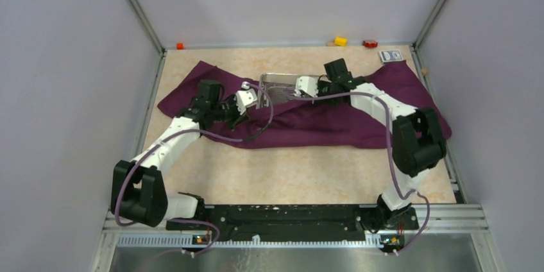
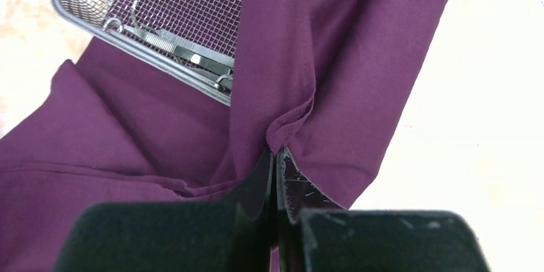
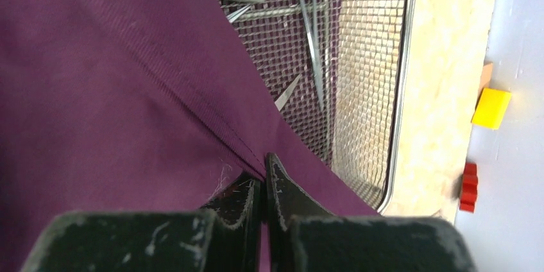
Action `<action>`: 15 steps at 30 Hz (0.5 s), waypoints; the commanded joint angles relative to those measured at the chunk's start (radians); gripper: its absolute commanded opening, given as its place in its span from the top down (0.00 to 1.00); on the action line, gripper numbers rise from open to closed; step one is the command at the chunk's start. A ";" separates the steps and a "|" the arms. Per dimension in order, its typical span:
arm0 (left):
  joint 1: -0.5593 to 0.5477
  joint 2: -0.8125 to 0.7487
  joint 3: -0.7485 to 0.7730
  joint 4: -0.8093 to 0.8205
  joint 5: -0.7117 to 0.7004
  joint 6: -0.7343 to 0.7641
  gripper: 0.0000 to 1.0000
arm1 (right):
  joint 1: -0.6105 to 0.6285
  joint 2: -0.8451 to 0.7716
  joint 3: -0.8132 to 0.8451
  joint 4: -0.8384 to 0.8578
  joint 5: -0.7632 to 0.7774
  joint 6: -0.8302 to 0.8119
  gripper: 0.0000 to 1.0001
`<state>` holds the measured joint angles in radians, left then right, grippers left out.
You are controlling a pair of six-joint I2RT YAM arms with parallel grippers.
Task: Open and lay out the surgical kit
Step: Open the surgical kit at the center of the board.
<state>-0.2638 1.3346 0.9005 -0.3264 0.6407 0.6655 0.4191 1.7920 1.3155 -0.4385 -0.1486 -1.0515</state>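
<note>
The dark purple cloth wrap point(image 1: 333, 121) lies spread across the far half of the table, partly over the silver wire-mesh tray point(image 1: 279, 86). My left gripper point(image 1: 251, 100) is shut on a fold of the cloth point(image 2: 333, 60) at the tray's left end; the tray point(image 2: 160, 2) shows beyond with a steel clamp point(image 2: 186, 51) along its rim. My right gripper point(image 1: 301, 86) is shut on the cloth's hem point(image 3: 128, 79) at the tray's right end. The tray point(image 3: 369, 60) holds slim steel instruments point(image 3: 308, 22), half hidden by cloth.
A yellow block point(image 1: 340, 41) and a red block point(image 1: 370, 43) sit at the back wall, also in the right wrist view as yellow point(image 3: 491, 108) and red point(image 3: 469, 187). An orange block point(image 1: 180, 45) sits back left. A blue-white packet point(image 1: 391, 56) lies back right.
</note>
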 commanded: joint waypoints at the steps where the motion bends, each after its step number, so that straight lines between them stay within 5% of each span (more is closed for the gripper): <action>1: 0.001 -0.110 0.050 -0.152 -0.092 0.060 1.00 | 0.031 -0.233 -0.090 -0.065 0.022 0.042 1.00; 10: -0.011 -0.422 -0.023 -0.489 -0.208 0.197 1.00 | 0.302 -0.633 -0.349 -0.370 0.174 0.204 1.00; 15: -0.011 -0.568 -0.029 -0.687 -0.237 0.227 0.94 | 0.470 -0.725 -0.392 -0.584 0.153 0.372 1.00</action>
<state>-0.2855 0.8520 0.8871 -0.7765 0.5163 0.8322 0.8116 1.1217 0.9543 -0.7628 -0.0612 -0.8429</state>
